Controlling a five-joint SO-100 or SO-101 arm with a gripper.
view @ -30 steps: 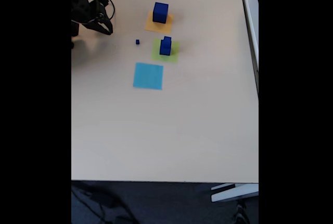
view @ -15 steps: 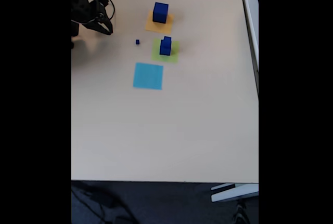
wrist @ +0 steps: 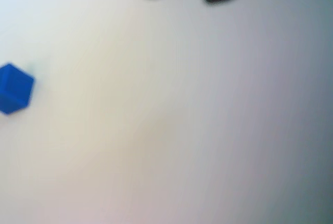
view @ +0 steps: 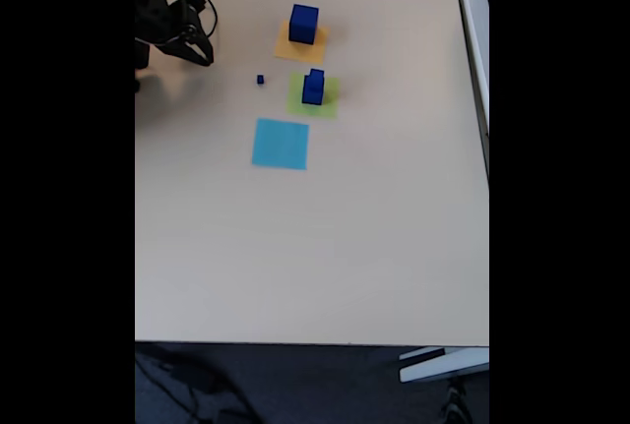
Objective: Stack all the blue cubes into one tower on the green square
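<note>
Blue tiny cube sits loose on the table; centre your empty, closed gripper over it

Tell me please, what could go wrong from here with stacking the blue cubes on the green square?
1. The largest cube sits on the orange-yellow square, while two smaller cubes are already stacked on the green square; putting the big one on top may topple them.
2. The tiny cube is hard to grip; the closed gripper could knock it away.
</note>
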